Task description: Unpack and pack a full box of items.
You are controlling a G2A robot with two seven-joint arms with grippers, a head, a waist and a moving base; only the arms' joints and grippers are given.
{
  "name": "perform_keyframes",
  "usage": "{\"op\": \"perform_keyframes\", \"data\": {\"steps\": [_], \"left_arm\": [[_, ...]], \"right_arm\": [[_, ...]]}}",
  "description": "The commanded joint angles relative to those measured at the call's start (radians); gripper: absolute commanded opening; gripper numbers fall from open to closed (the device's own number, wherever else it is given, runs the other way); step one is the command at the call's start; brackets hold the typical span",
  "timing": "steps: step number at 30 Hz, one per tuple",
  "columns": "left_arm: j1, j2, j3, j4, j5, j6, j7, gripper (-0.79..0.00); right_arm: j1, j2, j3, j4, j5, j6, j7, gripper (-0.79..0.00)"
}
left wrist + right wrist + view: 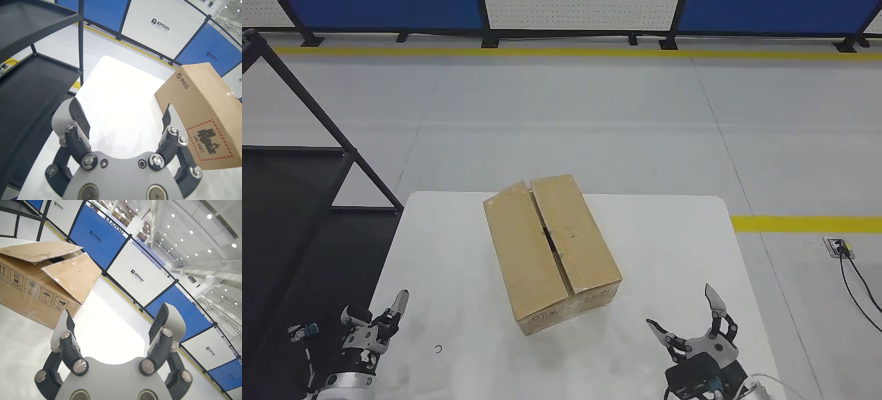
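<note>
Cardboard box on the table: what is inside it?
Cardboard box: only a dark gap shows between its two loosely closed top flaps. The flaps cover whatever lies inside.

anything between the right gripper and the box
Nothing: only bare white table lies between the right gripper and the cardboard box, as the top view and right wrist view show.

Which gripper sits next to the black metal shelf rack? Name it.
The left gripper, right beside the black metal shelf rack; the right gripper is on the far side of the brown cardboard box.
</note>
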Motion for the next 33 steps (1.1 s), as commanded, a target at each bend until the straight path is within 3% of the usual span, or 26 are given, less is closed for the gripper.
{"op": "perform_keyframes", "data": {"steps": [1,10,23,33], "left_arm": [[0.0,0.0,0.001,0.0,0.004,0.0,0.002,0.0],[-0.006,0.001,0.016,0.003,0.031,-0.027,-0.018,0.0],[-0.057,-0.009,0.307,0.008,0.402,-0.052,0.007,0.0],[-0.078,-0.017,0.41,0.018,0.518,-0.039,0.005,0.0]], "right_arm": [[0.0,0.0,0.001,0.0,0.001,-0.001,0.0,0.0],[0.014,0.0,-0.028,-0.002,-0.068,0.004,0.01,0.0],[-0.009,0.002,-0.028,0.015,-0.09,0.029,-0.047,0.0],[-0.014,0.007,-0.004,0.023,-0.098,0.004,-0.08,0.0]]}}
